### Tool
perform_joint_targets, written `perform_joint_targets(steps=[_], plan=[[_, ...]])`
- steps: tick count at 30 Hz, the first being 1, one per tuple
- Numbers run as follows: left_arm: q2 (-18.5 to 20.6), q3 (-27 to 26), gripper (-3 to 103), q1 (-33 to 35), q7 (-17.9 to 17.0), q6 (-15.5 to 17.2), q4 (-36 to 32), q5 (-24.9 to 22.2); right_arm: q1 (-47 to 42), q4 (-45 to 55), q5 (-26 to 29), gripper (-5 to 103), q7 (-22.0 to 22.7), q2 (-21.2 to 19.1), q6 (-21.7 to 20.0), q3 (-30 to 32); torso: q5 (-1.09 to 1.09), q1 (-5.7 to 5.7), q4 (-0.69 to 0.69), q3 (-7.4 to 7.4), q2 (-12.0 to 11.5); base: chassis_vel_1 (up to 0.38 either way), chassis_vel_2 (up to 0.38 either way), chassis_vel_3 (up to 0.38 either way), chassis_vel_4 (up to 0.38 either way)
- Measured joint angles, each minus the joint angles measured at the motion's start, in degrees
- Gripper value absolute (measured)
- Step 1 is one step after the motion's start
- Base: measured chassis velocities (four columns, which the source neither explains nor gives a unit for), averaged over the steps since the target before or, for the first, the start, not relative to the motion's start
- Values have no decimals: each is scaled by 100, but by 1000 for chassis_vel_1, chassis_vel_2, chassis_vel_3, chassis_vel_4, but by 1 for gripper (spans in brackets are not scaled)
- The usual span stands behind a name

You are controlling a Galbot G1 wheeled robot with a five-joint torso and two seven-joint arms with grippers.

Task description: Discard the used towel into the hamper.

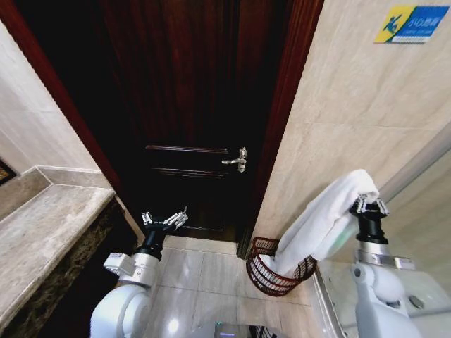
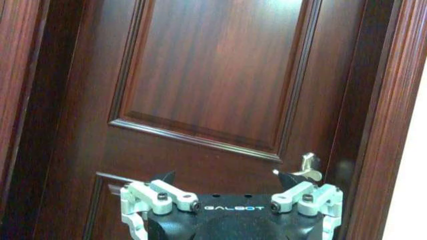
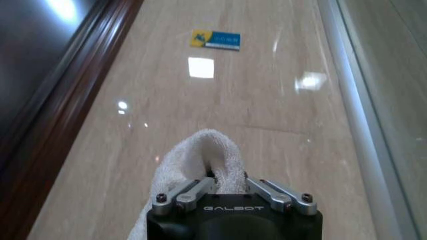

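Hamper stands on the floor at lower centre-right of the head view, against the wall, right of the door. Towel hangs from the right end effector at right, lower end inside the hamper. Tabletop lies at lower left.

A tall, dark reddish-brown panelled wooden door is standing at twelve o'clock, its curved silver lever handle sitting toward one o'clock. Glossy beige stone-tiled walls are flanking it, and a small blue-and-yellow rectangular sign is hanging high at two o'clock. A mottled grey-brown marble countertop is running along nine o'clock. The pale polished tile floor is reflecting overhead light.
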Motion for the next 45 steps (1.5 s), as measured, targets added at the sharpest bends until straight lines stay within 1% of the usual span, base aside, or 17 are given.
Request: perform_joint_targets(steps=[3, 5, 6, 8, 9, 12, 14, 15, 17, 21, 33, 38, 45], plan=[[0, 0, 100, 0, 0, 0, 0, 0, -8, -49, -134, 8, 0, 57, 18, 64, 1, 0, 0, 0, 0, 0, 0, 0, 0], [0, 0, 100, 0, 0, 0, 0, 0, -55, -58, -348, 8, -34, 124, 20, 164, 0, 0, -1, 0, 0, 0, 0, 0, 0], [0, 0, 100, 0, 0, 0, 0, 0, -55, -58, -348, 8, -34, 124, 20, 164, 0, 0, -1, 0, 0, 0, 0, 0, 0], [0, 0, 100, 0, 0, 0, 0, 0, -121, -76, -419, 8, -148, 188, 70, 194, 0, 0, 0, 0, 0, 0, 0, 0, 0], [0, 0, 100, 0, 0, 0, 0, 0, -182, -226, -339, 8, -196, 186, 144, 128, -4, 0, 0, 0, 0, 0, 0, 0, 0], [0, 0, 100, 0, 0, 0, 0, 0, -193, -562, -214, 8, -257, 109, 291, 29, 4, 0, 0, 0, 0, 0, 0, 0, 0], [0, 0, 100, 0, 0, 0, 0, 0, -195, -608, -191, 8, -264, 91, 308, 15, 5, 0, 0, 0, 0, 0, 0, 0, 0], [0, 0, 100, 0, 0, 0, 0, 0, -197, -864, 11, 8, -283, -48, 378, -88, 0, 0, 0, 0, 0, 0, 0, 0, 0], [0, 0, 100, 0, 0, 0, 0, 0, -105, -1173, 275, 8, -289, -251, 401, -240, 1, 0, -1, 0, -1, 0, 0, 0, 0], [0, 0, 100, 0, 0, 0, 0, 0, 61, -1376, 320, 8, -319, -363, 412, -383, 0, 0, 0, 0, -1, 0, 0, 0, 0], [0, 0, 100, 0, 0, 0, 0, 0, 176, -1461, 228, 8, -303, -304, 332, -587, -1, 0, 0, 0, 0, 0, 0, 0, 0], [0, 0, 100, 0, 0, 0, 0, 0, 274, -1717, 305, 8, -235, -226, 402, -713, 0, 0, 0, 0, -1, 0, 0, 0, 0], [0, 0, 100, 0, 0, 0, 0, 0, 387, -1950, 297, 8, -277, -154, 441, -786, 0, 0, 0, 0, 0, 0, 0, 0, 0]])
